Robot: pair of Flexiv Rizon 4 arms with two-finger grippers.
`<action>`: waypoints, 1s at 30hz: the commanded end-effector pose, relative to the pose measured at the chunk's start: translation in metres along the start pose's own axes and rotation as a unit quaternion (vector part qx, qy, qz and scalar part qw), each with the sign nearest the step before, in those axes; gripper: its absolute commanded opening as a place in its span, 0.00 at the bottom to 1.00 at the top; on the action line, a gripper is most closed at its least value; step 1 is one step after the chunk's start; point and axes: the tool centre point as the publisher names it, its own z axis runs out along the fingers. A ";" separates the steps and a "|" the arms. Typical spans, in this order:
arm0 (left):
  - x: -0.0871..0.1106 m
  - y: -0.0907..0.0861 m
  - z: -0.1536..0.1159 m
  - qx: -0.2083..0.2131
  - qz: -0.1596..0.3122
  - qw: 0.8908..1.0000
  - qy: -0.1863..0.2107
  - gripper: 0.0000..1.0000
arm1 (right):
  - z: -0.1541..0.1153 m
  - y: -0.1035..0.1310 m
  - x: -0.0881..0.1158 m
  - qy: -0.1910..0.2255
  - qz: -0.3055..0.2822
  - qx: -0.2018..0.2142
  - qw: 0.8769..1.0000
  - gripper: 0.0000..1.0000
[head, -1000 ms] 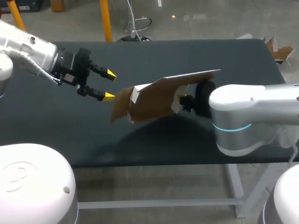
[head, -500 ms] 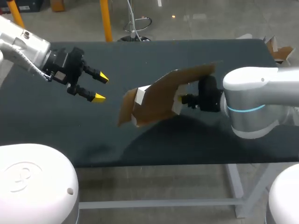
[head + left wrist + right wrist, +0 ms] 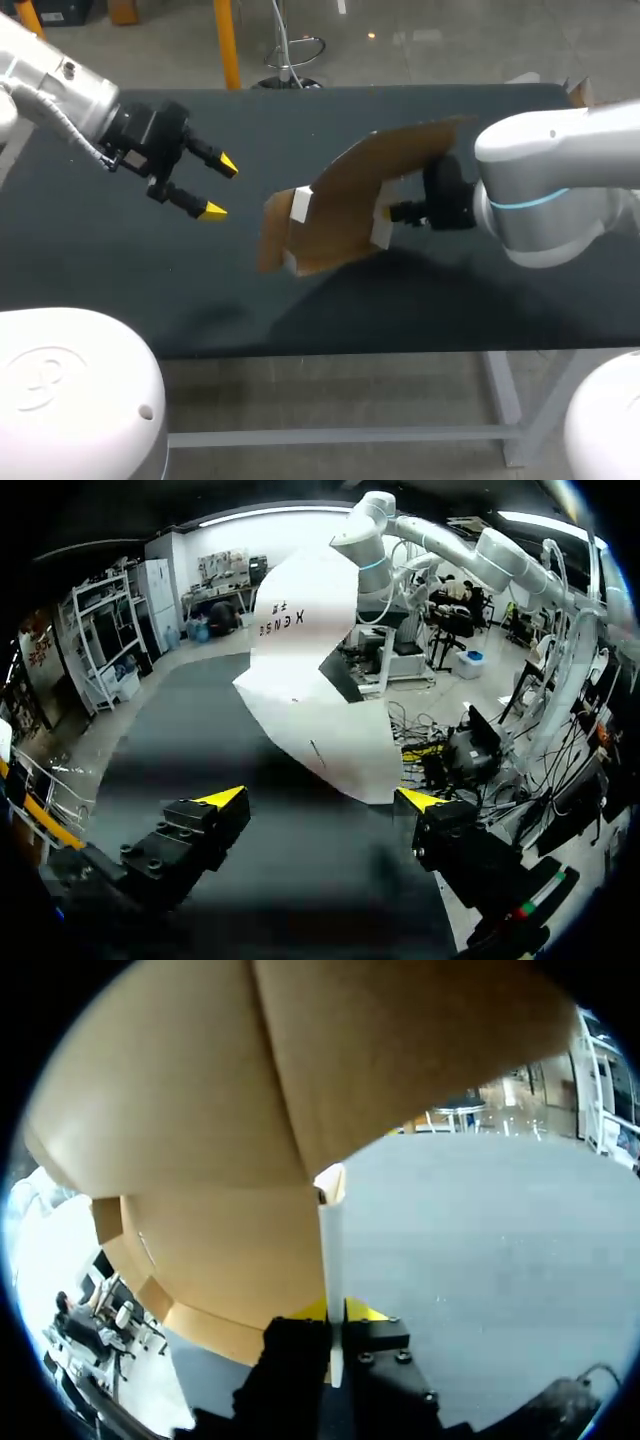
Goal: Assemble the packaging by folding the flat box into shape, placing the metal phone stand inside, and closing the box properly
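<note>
The flat box (image 3: 340, 215) is held in the air over the middle of the dark worktop (image 3: 130, 280). It is tilted, with its brown inner side turned upward and small flaps seen at its left end. It is gripped by the right jaws, which are closed on the thin edge of one panel (image 3: 330, 1290). The left jaws are kept wide open, left of the box and apart from it, and the box's white outer side (image 3: 320, 680) is faced by them.
</note>
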 end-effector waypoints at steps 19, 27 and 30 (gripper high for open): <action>-0.021 0.021 -0.009 -0.061 0.008 0.997 -0.036 1.00 | -0.010 -0.012 0.004 -0.021 0.070 0.193 0.978 0.00; -0.026 0.034 -0.017 -0.068 -0.001 0.997 -0.047 1.00 | -0.014 -0.021 0.006 -0.045 0.107 0.228 0.967 0.00; -0.026 0.039 -0.021 -0.069 -0.004 0.996 -0.051 1.00 | -0.017 -0.024 0.005 -0.061 0.124 0.239 0.961 0.00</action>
